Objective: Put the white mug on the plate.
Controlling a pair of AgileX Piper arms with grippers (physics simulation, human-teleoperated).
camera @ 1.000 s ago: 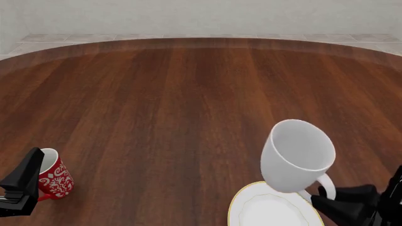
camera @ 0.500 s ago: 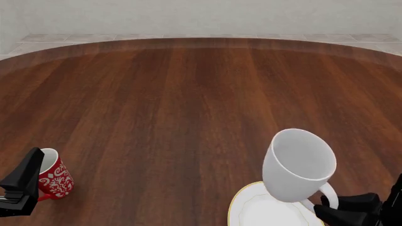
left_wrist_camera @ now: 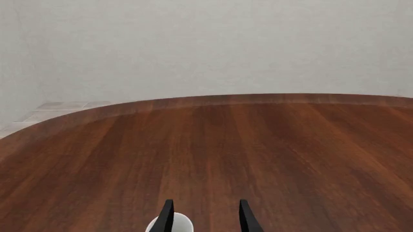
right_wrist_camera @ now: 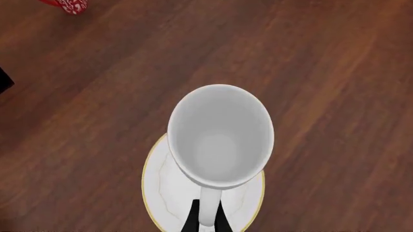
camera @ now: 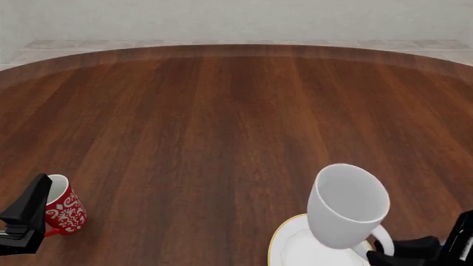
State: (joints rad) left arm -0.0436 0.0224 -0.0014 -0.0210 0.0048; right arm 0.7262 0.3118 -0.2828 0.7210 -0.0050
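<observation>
The white mug [camera: 347, 208] hangs tilted by its handle in my right gripper [camera: 386, 256], which is shut on the handle. Its base is low over the plate [camera: 279, 237], a white plate with a gold rim at the table's near right edge. I cannot tell if they touch. In the right wrist view the mug [right_wrist_camera: 219, 135] opens toward the camera, with the plate [right_wrist_camera: 152, 193] under it and the gripper [right_wrist_camera: 205, 221] pinching the handle. My left gripper [camera: 37, 194] is open and empty at the near left, and it also shows in the left wrist view [left_wrist_camera: 205, 216].
A red mug with white floral pattern [camera: 65, 210] stands right beside my left gripper, its white rim showing by one finger [left_wrist_camera: 182, 224]. It shows too in the right wrist view [right_wrist_camera: 67, 5]. The brown wooden table [camera: 221, 122] stretches to a curved far edge.
The white mug has come down toward the plate and my right gripper has sunk toward the frame's lower edge. The left arm and the red mug have not moved.
</observation>
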